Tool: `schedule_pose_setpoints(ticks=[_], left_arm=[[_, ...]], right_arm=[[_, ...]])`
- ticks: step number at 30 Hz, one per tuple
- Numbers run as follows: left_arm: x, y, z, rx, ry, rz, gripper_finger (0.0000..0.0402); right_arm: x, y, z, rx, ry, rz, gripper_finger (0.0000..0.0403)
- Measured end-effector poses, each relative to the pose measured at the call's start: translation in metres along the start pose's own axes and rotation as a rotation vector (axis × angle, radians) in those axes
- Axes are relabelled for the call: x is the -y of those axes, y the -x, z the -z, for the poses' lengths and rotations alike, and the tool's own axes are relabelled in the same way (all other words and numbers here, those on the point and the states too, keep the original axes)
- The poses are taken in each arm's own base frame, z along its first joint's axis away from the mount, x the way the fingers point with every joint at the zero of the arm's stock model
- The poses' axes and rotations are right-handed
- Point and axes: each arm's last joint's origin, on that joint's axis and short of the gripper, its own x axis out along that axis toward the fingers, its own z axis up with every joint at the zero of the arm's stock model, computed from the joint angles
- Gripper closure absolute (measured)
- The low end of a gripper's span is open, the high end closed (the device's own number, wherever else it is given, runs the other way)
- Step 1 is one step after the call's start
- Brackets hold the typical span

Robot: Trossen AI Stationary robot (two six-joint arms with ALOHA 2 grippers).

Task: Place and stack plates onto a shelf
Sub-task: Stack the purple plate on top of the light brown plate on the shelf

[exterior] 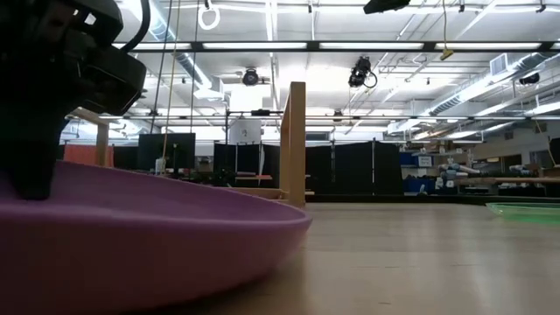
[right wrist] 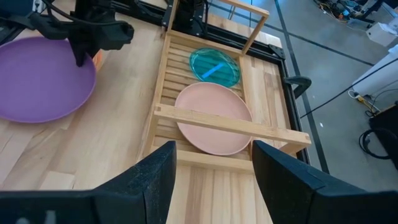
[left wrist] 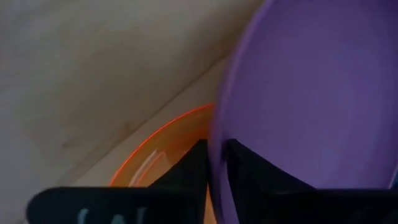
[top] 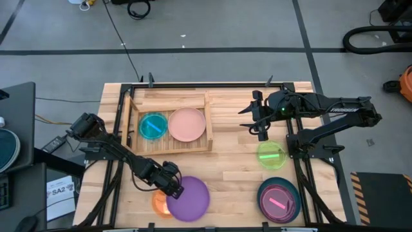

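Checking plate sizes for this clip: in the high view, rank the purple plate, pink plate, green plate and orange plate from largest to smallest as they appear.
1. Purple plate, largest.
2. Pink plate, slightly smaller.
3. Green plate, clearly smaller.
Orange plate: mostly hidden under the purple plate and the left gripper, so I cannot rank it against the green one.

Grey floor (top: pixel 212 38), ceiling strip lights (exterior: pixel 350 45) (lit)
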Motion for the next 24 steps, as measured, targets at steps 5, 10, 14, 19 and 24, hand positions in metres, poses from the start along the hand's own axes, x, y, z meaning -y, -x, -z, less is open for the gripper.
schedule_pose_setpoints(ticks=[5,10,14,19,24], left_arm=[[0.003,0.0,0.0,0.001,0.002,0.026,0.0366],[0.005,0.001,0.0,0.001,0.003,0.049,0.0369],[0.006,0.002,0.0,0.002,0.004,0.062,0.0371],[0.007,0.011,-0.001,0.004,0.004,0.085,0.0371],[0.01,0.027,-0.002,0.01,0.007,0.142,0.0372]], right_arm=[[0.0,0.0,0.0,0.0,0.0,0.0,0.0188],[0.0,0.0,0.0,0.0,0.0,0.0,0.0188],[0.0,0.0,0.0,0.0,0.0,0.0,0.0188],[0.0,0.0,0.0,0.0,0.0,0.0,0.0188],[0.0,0.0,0.0,0.0,0.0,0.0,0.0188]])
